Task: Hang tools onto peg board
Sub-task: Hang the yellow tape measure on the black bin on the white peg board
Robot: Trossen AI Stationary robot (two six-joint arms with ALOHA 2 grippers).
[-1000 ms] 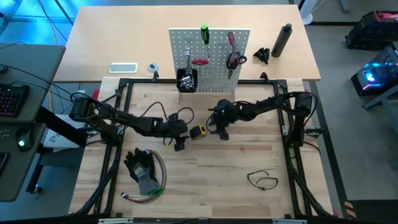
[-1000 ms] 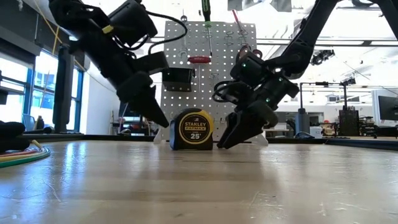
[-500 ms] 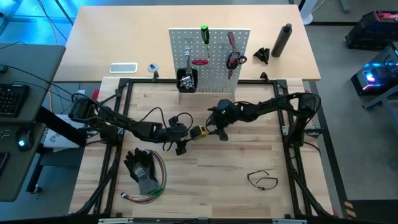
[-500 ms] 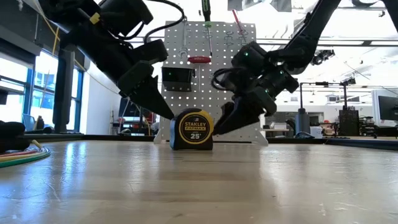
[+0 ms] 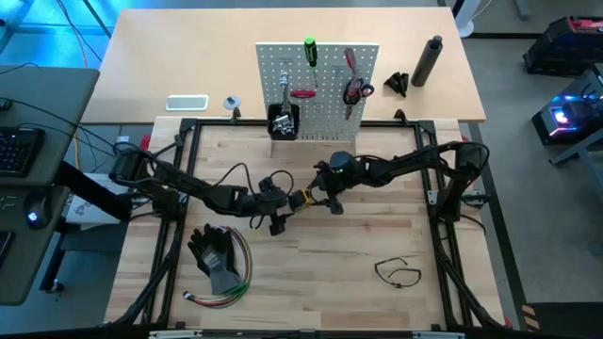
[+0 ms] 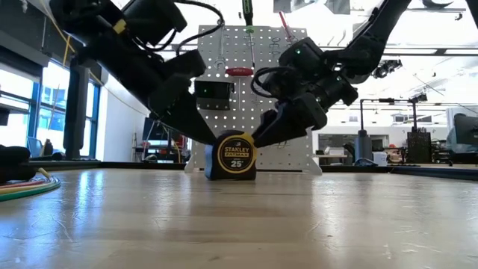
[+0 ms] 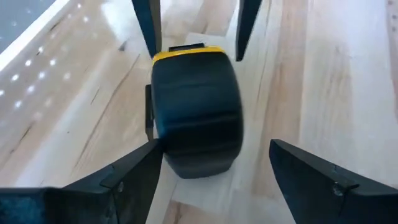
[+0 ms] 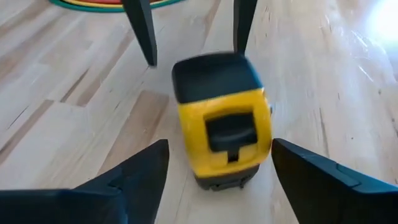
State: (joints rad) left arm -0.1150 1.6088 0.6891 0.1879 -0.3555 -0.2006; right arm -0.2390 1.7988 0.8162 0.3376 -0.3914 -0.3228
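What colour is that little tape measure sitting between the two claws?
The tape measure is yellow and black, clearest in the low view.

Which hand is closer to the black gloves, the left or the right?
Left. The left hand is just up and to the right of the black gloves; the right hand is farther away, beyond the tape measure.

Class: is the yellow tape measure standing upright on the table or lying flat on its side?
Upright. In the low view the tape measure stands on its narrow edge on the table, round label face toward the camera.
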